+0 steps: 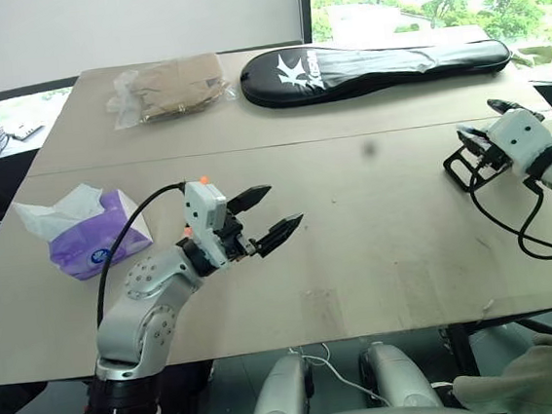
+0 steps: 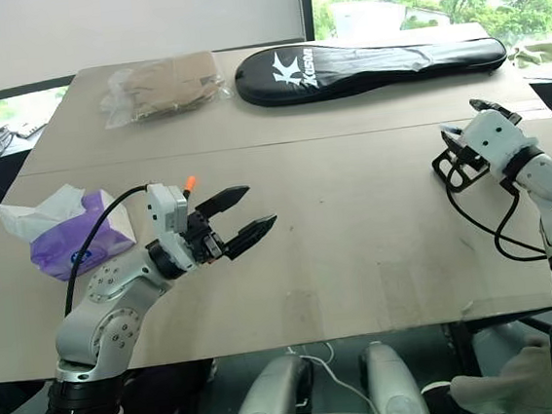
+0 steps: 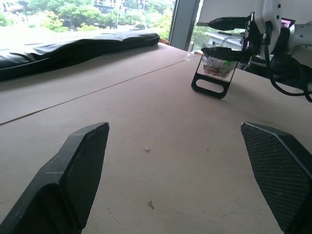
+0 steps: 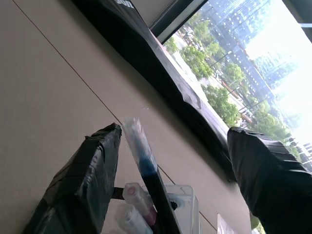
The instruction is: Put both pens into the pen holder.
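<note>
The pen holder (image 3: pixel 217 68), a small clear box on a black frame, stands at the table's right side. My right gripper (image 1: pixel 478 119) hovers level just above it, open. In the right wrist view a dark pen (image 4: pixel 147 171) with a blue band and pale end stands in the holder (image 4: pixel 184 204) between the spread fingers, close to one finger (image 4: pixel 92 165), beside a pink-capped marker (image 4: pixel 136 195). My left gripper (image 1: pixel 281 208) is open and empty above the table's middle-left. An orange tip (image 2: pixel 189 184) pokes up behind the left wrist; I cannot tell what it belongs to.
A long black racket bag (image 1: pixel 370 66) lies across the far side, with a plastic bag of brown material (image 1: pixel 172 88) to its left. A purple tissue pack (image 1: pixel 93 234) sits near the left edge. A black cable (image 1: pixel 513 228) loops by the right arm.
</note>
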`<state>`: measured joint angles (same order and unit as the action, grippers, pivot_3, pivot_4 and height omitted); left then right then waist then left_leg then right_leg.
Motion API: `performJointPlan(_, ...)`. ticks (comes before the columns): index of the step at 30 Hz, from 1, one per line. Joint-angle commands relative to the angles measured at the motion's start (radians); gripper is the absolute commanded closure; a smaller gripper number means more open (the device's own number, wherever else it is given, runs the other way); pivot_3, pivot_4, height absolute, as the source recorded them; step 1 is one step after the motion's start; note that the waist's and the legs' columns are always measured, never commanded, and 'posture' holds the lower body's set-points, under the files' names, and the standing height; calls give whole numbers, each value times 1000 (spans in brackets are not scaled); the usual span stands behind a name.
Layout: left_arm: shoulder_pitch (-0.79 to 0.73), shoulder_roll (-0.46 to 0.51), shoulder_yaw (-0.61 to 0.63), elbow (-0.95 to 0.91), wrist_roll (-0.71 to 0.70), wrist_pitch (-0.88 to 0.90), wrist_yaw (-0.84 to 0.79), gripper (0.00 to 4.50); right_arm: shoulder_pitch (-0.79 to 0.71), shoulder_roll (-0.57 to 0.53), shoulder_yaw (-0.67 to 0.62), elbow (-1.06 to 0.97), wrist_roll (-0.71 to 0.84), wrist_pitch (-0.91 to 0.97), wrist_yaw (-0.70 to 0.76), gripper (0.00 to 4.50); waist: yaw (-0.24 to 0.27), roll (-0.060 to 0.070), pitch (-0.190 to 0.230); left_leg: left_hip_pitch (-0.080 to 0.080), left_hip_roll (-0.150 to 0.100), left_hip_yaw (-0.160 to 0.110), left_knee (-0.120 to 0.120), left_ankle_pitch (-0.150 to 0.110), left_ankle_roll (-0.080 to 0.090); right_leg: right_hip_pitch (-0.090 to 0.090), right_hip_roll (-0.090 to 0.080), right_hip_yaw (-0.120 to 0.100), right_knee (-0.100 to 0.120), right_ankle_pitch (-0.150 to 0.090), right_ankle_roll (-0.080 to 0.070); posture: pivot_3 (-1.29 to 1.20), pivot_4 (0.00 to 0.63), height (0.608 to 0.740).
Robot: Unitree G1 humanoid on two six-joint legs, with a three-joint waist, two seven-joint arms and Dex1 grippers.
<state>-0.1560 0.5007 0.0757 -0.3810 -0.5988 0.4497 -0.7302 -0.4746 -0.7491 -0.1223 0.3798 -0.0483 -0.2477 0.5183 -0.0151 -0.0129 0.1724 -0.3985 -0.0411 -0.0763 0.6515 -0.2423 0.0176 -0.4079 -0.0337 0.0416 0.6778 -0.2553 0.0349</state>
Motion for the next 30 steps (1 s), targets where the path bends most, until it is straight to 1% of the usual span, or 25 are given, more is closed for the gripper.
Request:
performJointPlan(1,-34,1,49,-37,-2,29,81,0,25,-8,-78,-222,125,141,28,67,0,0,0,0,0,0,0,0,0,0,0,0,0,0,0,0,150,740)
performJointPlan(3,-51,-2,70,-54,-5,76,152,0,66,-12,-90,-358,184,246,58,67,0,0,0,0,0,-1,0,0,0,0,0,0,0,0,0,0,150,740)
performJointPlan(5,-73,9,79,-65,6,166,238,0,114,-23,-98,-478,242,348,91,67,1,0,0,0,0,-1,0,0,0,0,0,0,0,0,0,0,150,740)
performJointPlan(7,-110,26,80,-84,80,286,383,0,173,-37,-99,-611,312,448,132,67,3,0,0,0,0,-2,0,0,0,1,0,-1,0,0,0,0,150,740)
performJointPlan(9,-154,27,91,-108,112,426,502,0,231,-57,-87,-748,399,547,188,67,5,0,0,-1,0,-3,0,0,1,1,0,-1,0,0,0,0,150,740)
performJointPlan(11,-195,26,101,-119,134,554,584,0,260,-61,-78,-844,462,626,206,67,4,-1,0,-1,0,-3,1,0,1,1,0,-2,0,0,0,0,150,740)
performJointPlan(13,-266,-20,170,-98,101,757,653,0,294,-68,-48,-930,504,666,239,67,4,-1,0,-1,0,-3,1,0,1,1,0,-2,0,0,0,0,150,740)
performJointPlan(14,-305,-28,188,-76,120,862,687,0,311,-68,-26,-963,515,678,252,67,3,-2,1,-1,0,-3,1,0,1,1,0,-2,0,0,1,0,150,740)
performJointPlan(15,-344,-31,199,-37,143,955,712,0,324,-60,-2,-987,525,684,263,67,2,-3,1,-1,0,-4,1,0,1,1,0,-4,0,0,1,0,150,740)
performJointPlan(17,-387,-7,195,38,189,1054,735,0,335,-45,27,-1016,546,696,272,67,-1,-3,1,-1,-1,-5,1,0,0,1,1,-8,0,0,1,0,150,740)
performJointPlan(19,-401,16,203,86,217,1076,736,0,341,-41,39,-1043,562,692,287,67,-4,-4,1,0,-1,-4,1,0,0,1,1,-7,0,0,1,0,150,740)
performJointPlan(23,-401,63,175,145,242,1059,699,0,350,-37,33,-1086,610,695,314,67,3,-7,3,-1,-1,-5,1,2,-4,0,0,-8,0,0,1,0,150,740)
performJointPlan(30,-439,107,77,310,252,934,567,0,330,-10,48,-1086,628,697,304,67,18,-8,2,-1,-3,-7,1,2,-5,1,-3,-8,0,0,1,0,150,740)
